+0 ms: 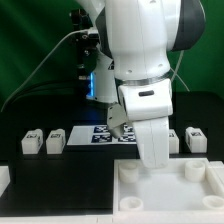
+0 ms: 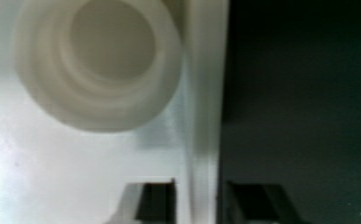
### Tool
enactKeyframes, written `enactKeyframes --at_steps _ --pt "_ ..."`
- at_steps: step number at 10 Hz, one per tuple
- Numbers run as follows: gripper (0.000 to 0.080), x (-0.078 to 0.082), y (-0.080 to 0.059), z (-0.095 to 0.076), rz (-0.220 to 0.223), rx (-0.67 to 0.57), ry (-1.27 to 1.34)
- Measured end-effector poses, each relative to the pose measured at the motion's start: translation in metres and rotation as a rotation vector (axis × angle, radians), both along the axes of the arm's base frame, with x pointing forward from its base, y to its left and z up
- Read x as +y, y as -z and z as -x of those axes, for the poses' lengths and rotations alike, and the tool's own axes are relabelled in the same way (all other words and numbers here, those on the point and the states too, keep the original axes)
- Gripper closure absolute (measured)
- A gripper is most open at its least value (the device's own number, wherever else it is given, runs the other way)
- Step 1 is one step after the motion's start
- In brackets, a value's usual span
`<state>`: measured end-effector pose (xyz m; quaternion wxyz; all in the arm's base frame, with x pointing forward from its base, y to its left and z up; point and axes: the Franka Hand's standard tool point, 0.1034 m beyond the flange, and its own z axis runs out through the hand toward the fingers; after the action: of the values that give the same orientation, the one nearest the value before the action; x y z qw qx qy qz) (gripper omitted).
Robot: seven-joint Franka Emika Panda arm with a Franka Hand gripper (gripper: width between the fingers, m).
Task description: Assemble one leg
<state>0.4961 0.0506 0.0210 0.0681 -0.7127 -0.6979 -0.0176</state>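
A robotics laboratory bench is shown.
A white robot arm (image 1: 140,60) is seen over a black table (image 1: 60,185), backed by a green screen (image 1: 30,40); cables (image 1: 48,58) are hung behind, and printed tags are borne by the marker board (image 1: 105,132).

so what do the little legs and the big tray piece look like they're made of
The legs: likely hard white plastic, matte, crisp blocky edges, with printed tags. The tray piece: seemingly the same matte white plastic, with smooth moulded round recesses.

Green backdrop (image 1: 30,35), black tabletop (image 1: 62,176), thin cable (image 1: 40,66) draped behind, blue glow (image 1: 93,85) at center.
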Motion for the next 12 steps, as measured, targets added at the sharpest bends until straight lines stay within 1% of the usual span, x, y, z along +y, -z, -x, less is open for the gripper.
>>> enactKeyframes --at_steps 1,2,3,4,5,6,12 --pt "0.0519 -0.0002 0.0001 0.0 0.0 0.0 0.0" --pt "0.0335 -0.0003 0.0002 0.0001 0.0 0.0 0.001" --pt "0.0217 -0.0005 0.0003 0.0001 0.0 0.0 0.001" --pt "0.0217 -0.0006 0.0003 0.0001 0.0 0.001 0.001" --pt "0.0163 -0.0007 0.0004 0.0002 0.0 0.001 0.001" --pt "0.0154 -0.0008 0.0005 0.0002 0.0 0.001 0.001" --pt "0.0151 -0.001 0.0005 0.0003 0.001 0.002 0.01"
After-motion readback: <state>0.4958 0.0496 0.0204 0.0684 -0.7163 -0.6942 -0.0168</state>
